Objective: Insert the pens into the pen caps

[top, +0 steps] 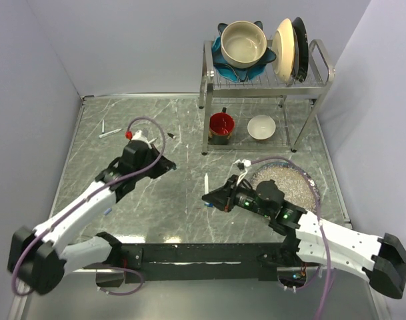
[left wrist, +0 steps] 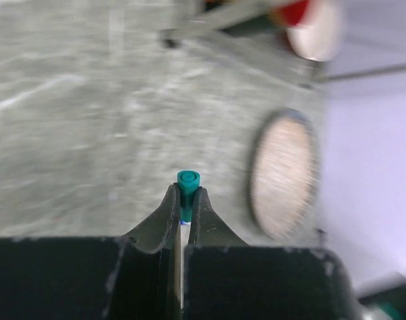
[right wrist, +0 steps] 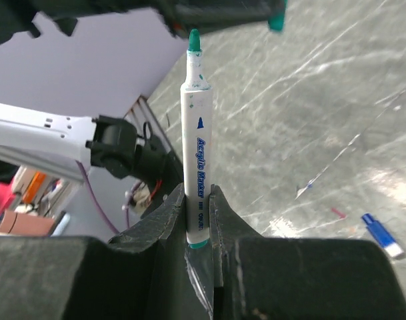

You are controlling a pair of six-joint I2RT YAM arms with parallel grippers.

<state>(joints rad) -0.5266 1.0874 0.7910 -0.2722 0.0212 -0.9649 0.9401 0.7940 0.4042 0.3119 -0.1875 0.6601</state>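
My right gripper (right wrist: 197,195) is shut on a white marker pen (right wrist: 197,147) with a bare teal tip, held upright in the right wrist view. In the top view this gripper (top: 210,198) hangs over the table's middle, with a white pen (top: 206,181) at its tips. My left gripper (left wrist: 187,195) is shut on a small teal cap (left wrist: 189,181), whose closed end pokes out past the fingertips. In the top view the left gripper (top: 164,167) is to the left of the right one, a short gap apart. The cap also shows at the top of the right wrist view (right wrist: 277,22), right of the pen's tip.
Another white pen (top: 110,132) lies at the far left. A blue cap (right wrist: 380,235) lies on the marble table (top: 143,200). A dish rack (top: 263,73) stands at the back right, with a red mug (top: 221,125) and a white bowl (top: 261,127) under it. A round plate (top: 286,183) is beside my right arm.
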